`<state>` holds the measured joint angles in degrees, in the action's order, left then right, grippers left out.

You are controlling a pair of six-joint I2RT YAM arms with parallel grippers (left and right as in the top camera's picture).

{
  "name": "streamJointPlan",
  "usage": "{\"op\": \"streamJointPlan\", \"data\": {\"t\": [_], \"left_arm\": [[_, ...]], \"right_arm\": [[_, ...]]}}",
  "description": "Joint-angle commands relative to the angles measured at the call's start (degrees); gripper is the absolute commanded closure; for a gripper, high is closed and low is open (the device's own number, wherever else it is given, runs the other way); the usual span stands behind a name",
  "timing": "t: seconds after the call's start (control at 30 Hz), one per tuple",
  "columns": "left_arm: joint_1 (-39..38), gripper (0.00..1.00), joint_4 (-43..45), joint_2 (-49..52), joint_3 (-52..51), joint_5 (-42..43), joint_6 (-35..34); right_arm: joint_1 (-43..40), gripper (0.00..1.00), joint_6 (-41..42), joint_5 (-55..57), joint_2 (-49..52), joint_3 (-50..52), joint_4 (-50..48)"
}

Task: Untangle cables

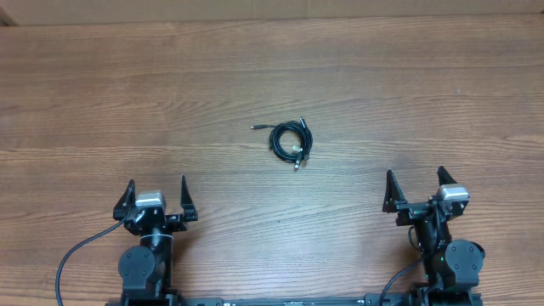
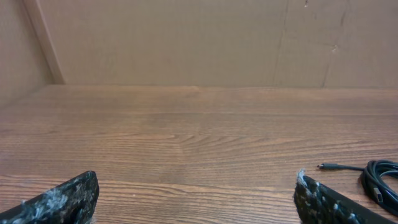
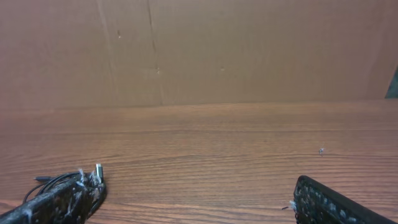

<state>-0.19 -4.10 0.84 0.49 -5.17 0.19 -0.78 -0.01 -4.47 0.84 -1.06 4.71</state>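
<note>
The cables (image 1: 291, 141) lie as one small coiled black bundle in the middle of the wooden table, with a plug end sticking out to its left and another at its lower right. The bundle shows at the right edge of the left wrist view (image 2: 379, 179) and partly behind the left finger in the right wrist view (image 3: 55, 181). My left gripper (image 1: 156, 194) is open and empty at the near left. My right gripper (image 1: 416, 186) is open and empty at the near right. Both are well short of the bundle.
The wooden table (image 1: 272, 76) reaches back to a cardboard wall (image 2: 186, 37). Thick black wires run from the arm bases at the near edge (image 1: 72, 255).
</note>
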Motion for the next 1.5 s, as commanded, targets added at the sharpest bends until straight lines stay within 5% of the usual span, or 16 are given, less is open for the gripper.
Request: {"op": "streamJointPlan", "data": {"t": [0.0, 0.87, 1.03, 1.2, 1.37, 1.47], "left_arm": [[-0.2, 0.00, 0.0, -0.6, -0.2, 0.3, 1.1], [-0.2, 0.00, 0.4, -0.6, -0.2, 1.1, 0.3], [-0.2, 0.00, 9.5, -0.6, -0.2, 30.3, -28.4], [0.4, 0.00, 27.3, -0.6, 3.1, 34.0, -35.1], [1.7, 0.00, 10.2, 5.0, 19.8, 33.5, -27.3], [1.7, 0.00, -8.0, 17.1, 36.2, 40.4, -14.4]], "right_arm": [[-0.5, 0.00, -0.1, 0.3, -0.7, 0.6, -0.2], [-0.5, 0.00, -0.1, 0.3, -0.7, 0.6, -0.2], [-0.5, 0.00, -0.1, 0.3, -0.7, 0.6, -0.2], [-0.5, 0.00, -0.1, 0.3, -0.7, 0.6, -0.2], [-0.5, 0.00, -0.1, 0.3, -0.7, 0.6, -0.2], [-0.5, 0.00, -0.1, 0.3, -0.7, 0.6, -0.2]]}}
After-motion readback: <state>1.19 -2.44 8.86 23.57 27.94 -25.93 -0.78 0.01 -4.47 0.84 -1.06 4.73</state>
